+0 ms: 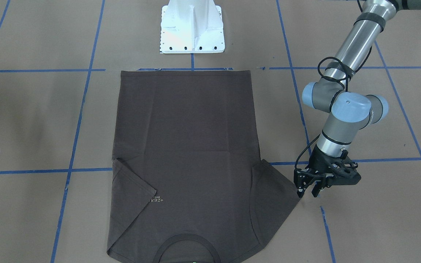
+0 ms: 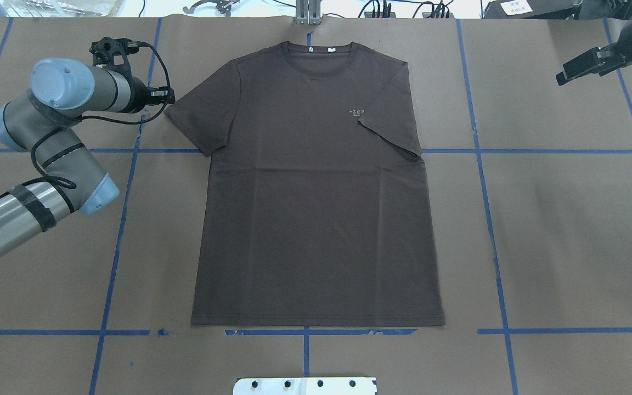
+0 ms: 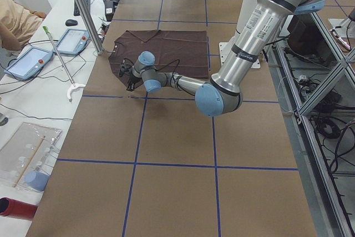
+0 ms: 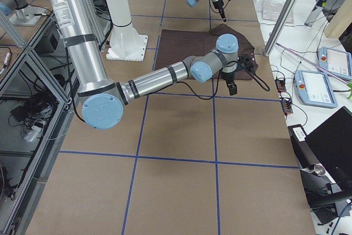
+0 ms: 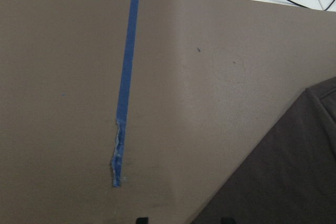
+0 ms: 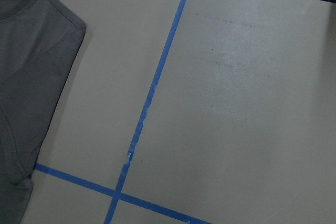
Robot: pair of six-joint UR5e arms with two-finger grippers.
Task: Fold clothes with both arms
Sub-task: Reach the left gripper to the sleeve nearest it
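The dark brown-grey T-shirt (image 2: 316,219) lies flat and face up on the brown table, neck towards the far edge. Its sleeve on the robot's right is folded in over the chest lettering (image 1: 155,200). The other sleeve (image 2: 201,115) lies spread out. My left gripper (image 1: 308,191) is low at that sleeve's tip, open, with nothing gripped. In the left wrist view the sleeve (image 5: 283,182) fills the lower right. My right gripper (image 2: 568,71) hangs off to the table's right side, away from the shirt (image 6: 26,51), and looks open and empty.
The white pedestal base (image 1: 192,29) stands just behind the shirt's hem. Blue tape lines (image 2: 486,151) cross the table. Beyond the far edge are a metal post (image 3: 83,12), tablets (image 3: 28,62), cables and a person's arm (image 3: 14,20).
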